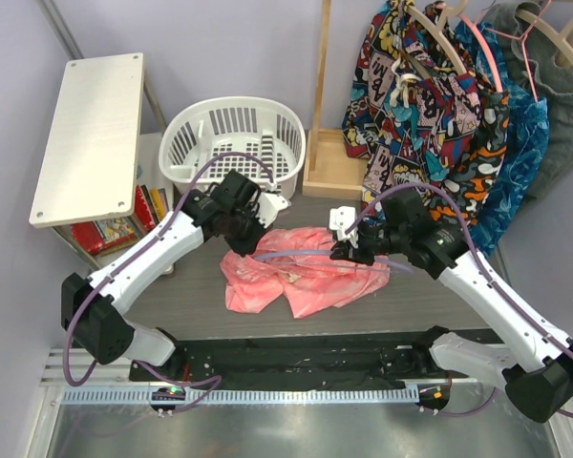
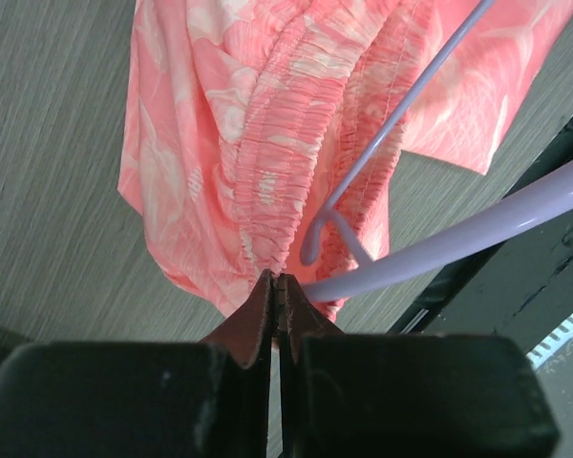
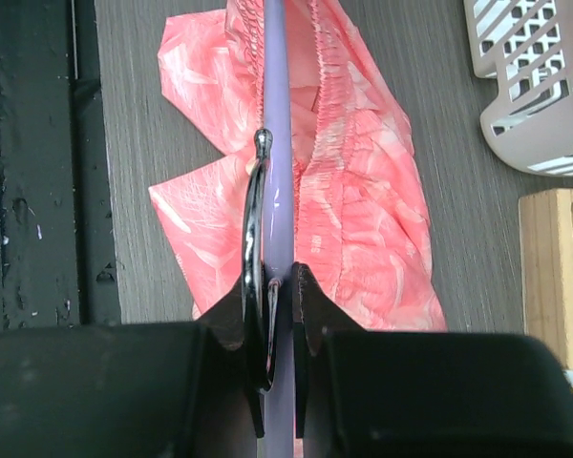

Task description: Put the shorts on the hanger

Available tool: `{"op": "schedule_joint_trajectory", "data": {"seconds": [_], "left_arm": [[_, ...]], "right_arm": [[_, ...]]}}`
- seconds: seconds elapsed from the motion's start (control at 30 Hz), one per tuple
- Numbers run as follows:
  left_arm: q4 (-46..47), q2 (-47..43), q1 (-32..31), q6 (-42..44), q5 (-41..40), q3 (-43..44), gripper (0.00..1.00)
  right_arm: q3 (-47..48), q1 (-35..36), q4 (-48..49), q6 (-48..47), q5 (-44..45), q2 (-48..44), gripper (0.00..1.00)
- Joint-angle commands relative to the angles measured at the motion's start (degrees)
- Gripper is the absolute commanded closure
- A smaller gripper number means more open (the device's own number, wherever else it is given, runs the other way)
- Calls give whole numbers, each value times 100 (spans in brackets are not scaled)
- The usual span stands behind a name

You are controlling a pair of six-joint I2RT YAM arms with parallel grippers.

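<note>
The coral-pink shorts (image 1: 296, 272) lie crumpled in the middle of the grey table. My left gripper (image 1: 246, 243) sits at their upper left corner. In the left wrist view this left gripper (image 2: 277, 279) is shut, its tips pinching the end of the gathered waistband of the shorts (image 2: 267, 143). The lavender hanger (image 2: 458, 243) crosses just right of those tips. My right gripper (image 1: 342, 250) is at the shorts' right side. In the right wrist view the right gripper (image 3: 279, 277) is shut on the hanger (image 3: 277, 143), whose bar runs straight out over the shorts (image 3: 363, 210).
A white slotted basket (image 1: 234, 143) stands behind the left arm. A wooden stand base (image 1: 332, 167) is at the back, with comic-print and blue garments (image 1: 430, 105) hanging at the back right. A white shelf board (image 1: 91, 134) is at the left. A black strip (image 1: 296, 358) edges the near side.
</note>
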Motion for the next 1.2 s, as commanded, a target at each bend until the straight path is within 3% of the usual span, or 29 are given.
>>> {"op": "schedule_joint_trajectory", "data": {"seconds": [0.0,0.6,1.03,1.1,1.13,1.17], "left_arm": [[-188,-35,-8,-259,346,282,100],[49,132,-131,-805,962,686,100],[321,413,-113,-1201,1252,1020,100],[260,361,-43,-982,1235,1082,90],[260,221,36,-876,1331,1073,70],[321,116,280,-832,1427,1030,61]], "right_arm": [[-114,18,896,25,-407,89,99],[-404,27,2848,842,-776,1021,99],[-633,133,3157,1010,-1066,1039,99],[-694,124,3131,957,-1057,977,99],[-721,124,3122,948,-1048,951,99],[-738,124,3113,939,-1048,899,99]]}}
